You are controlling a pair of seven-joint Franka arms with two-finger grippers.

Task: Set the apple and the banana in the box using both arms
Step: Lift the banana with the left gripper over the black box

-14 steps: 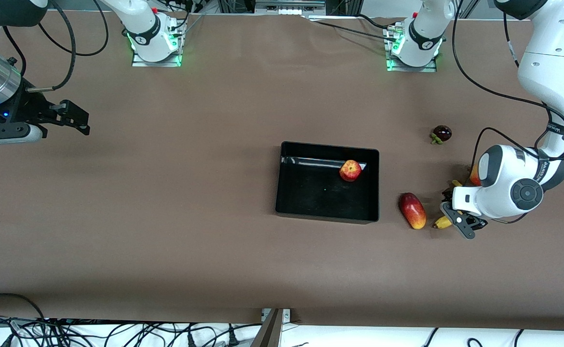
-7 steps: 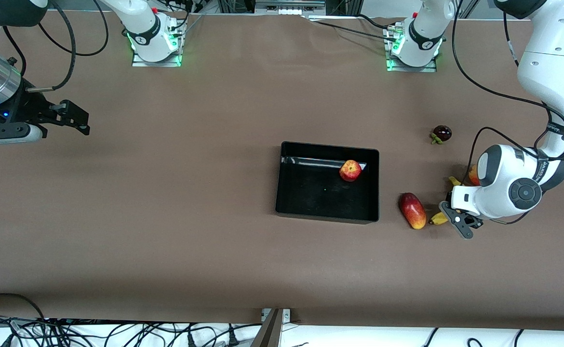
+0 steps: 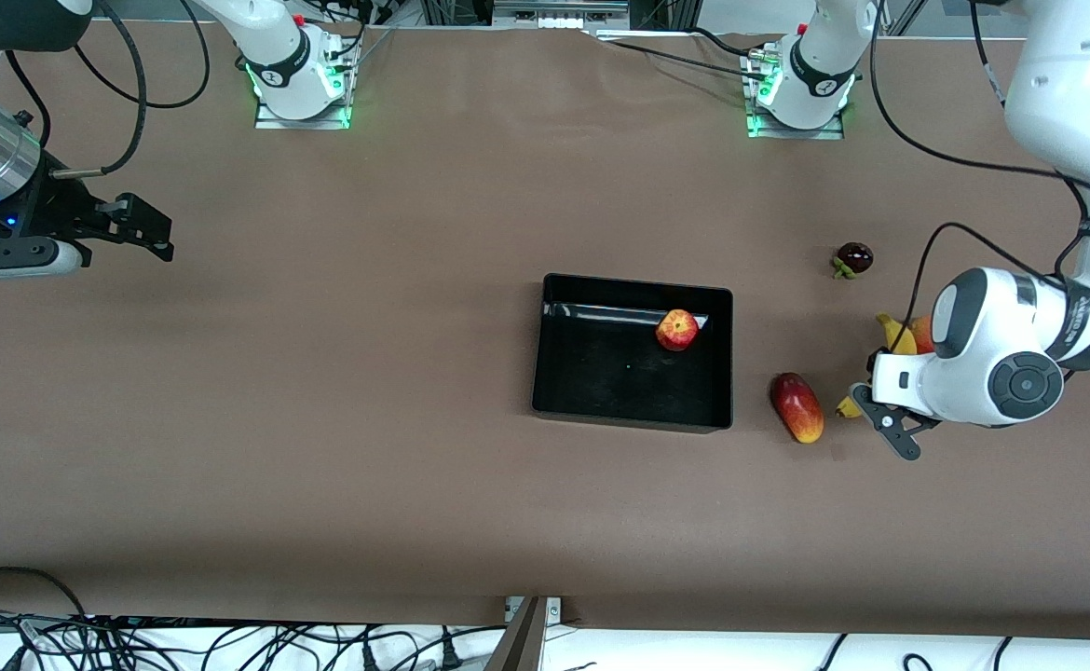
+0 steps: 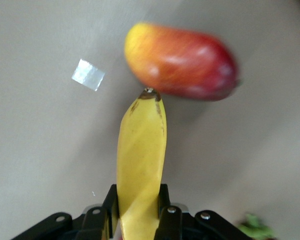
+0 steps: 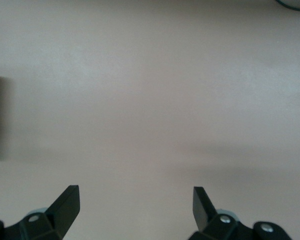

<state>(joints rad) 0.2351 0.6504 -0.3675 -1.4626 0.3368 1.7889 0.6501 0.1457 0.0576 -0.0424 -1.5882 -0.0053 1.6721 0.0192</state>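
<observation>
the left pincer [image 3: 883, 407] sits at the right of the front frame, just below mid-height, clamped on the banana [image 3: 895, 334]. in the left wrist frame the two fingers [image 4: 167, 215] press either side of the banana [image 4: 140, 165] at the bottom centre, and the fruit runs up from them to a dark tip near the middle of the frame. the pincer with the banana hangs over the brown surface [image 3: 415, 373] at the left arm's end.

just past that tip in the left wrist frame lies the elongated red-and-yellow fruit [image 4: 182, 61]; in the front frame it [image 3: 797, 407] rests on the surface between the pincer and the box [image 3: 554, 373]. a patch of another reddish fruit [image 3: 922, 333] shows beside the banana's upper end, mostly hidden by the arm. a small dark fruit [image 3: 853, 258] lies higher in the frame, well apart from the box.

the box sits right of centre in the front frame, with the apple [image 3: 676, 330] inside near its upper right corner.

the right pincer [image 3: 158, 238] waits at the left edge of the front frame, in the upper half; in the right wrist frame its fingers [image 5: 65, 205] stand wide apart with only bare surface between them.
</observation>
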